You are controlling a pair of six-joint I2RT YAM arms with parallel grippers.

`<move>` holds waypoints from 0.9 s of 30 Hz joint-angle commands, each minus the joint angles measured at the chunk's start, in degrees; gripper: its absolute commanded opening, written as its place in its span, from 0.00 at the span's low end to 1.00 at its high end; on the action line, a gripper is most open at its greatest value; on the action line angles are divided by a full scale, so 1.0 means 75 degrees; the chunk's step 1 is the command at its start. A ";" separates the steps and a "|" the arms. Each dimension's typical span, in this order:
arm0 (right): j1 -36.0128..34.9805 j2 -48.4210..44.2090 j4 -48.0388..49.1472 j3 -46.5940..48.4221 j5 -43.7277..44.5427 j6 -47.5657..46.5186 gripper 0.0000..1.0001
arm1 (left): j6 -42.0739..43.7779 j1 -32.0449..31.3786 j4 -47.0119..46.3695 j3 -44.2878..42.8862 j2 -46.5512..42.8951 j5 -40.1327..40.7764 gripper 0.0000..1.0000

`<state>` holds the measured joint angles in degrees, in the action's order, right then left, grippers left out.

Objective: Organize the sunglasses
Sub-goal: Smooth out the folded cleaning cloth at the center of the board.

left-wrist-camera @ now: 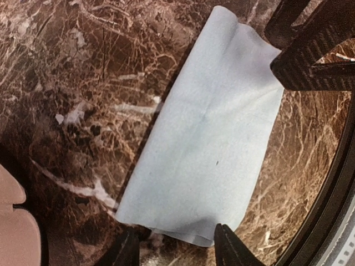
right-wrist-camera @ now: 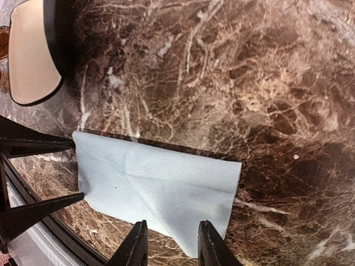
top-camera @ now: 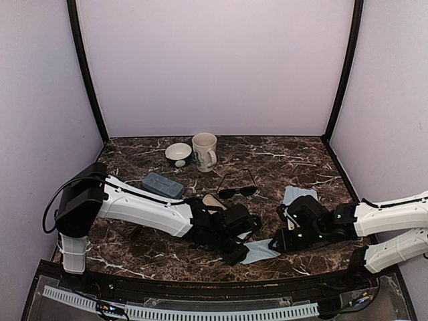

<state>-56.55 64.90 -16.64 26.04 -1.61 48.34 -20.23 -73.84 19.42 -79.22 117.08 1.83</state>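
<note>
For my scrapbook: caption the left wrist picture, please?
Left gripper and right gripper stand open at opposite ends of a blue cloth on marble table.

Table: polished brown marble, white-veined, slight gloss. Cloth, frame centre: pale blue, matt, finely textured fabric. Sunglasses: dark glossy lenses, black frame.

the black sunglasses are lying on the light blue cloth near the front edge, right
Not quite. The black sunglasses lie on the bare marble table, behind the light blue cloth, not on it. The top view shows it. The cloth is near the front edge.
</note>
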 commanded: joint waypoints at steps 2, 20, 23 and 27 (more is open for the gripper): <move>0.0052 0.0129 0.0692 -0.0369 -0.0282 0.0108 0.32 | -0.0074 -0.0042 0.0241 -0.0004 0.0128 0.0078 0.47; 0.0123 0.0006 0.0298 -0.0483 -0.0158 0.0036 0.32 | -0.0112 -0.0224 0.1172 0.0012 0.0293 0.0799 0.47; 0.0123 0.0006 0.0268 -0.0490 -0.0155 0.0024 0.32 | -0.0094 -0.0295 0.1394 -0.0090 0.0397 0.1023 0.47; 0.0123 -0.0013 0.0193 -0.0482 -0.0138 -0.0008 0.33 | -0.0157 -0.0334 0.1579 -0.0157 0.0442 0.1164 0.48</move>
<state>-56.03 65.56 -14.17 22.94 -3.20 48.66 -20.47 -75.99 23.94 -80.71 118.26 8.86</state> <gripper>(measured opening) 0.325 0.476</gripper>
